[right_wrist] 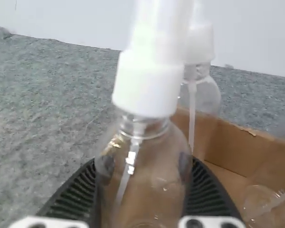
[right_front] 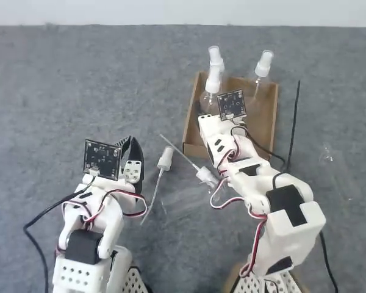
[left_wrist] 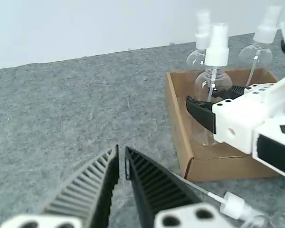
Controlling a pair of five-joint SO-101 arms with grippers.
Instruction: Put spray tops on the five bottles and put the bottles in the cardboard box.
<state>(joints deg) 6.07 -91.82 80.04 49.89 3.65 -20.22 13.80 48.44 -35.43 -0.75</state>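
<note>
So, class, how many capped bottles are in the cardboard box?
3. One bottle in the cardboard box is clasped by the right gripper; a second and third stand by its far wall. The arm may hide others.

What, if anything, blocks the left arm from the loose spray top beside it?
Probably nothing: the spray top lies on bare carpet beside the left gripper, which is shut and would need opening.

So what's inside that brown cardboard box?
Three clear plastic bottles with white spray tops: the right gripper holds one bottle, two others stand by the far wall. The arm covers part of the box floor.
</note>
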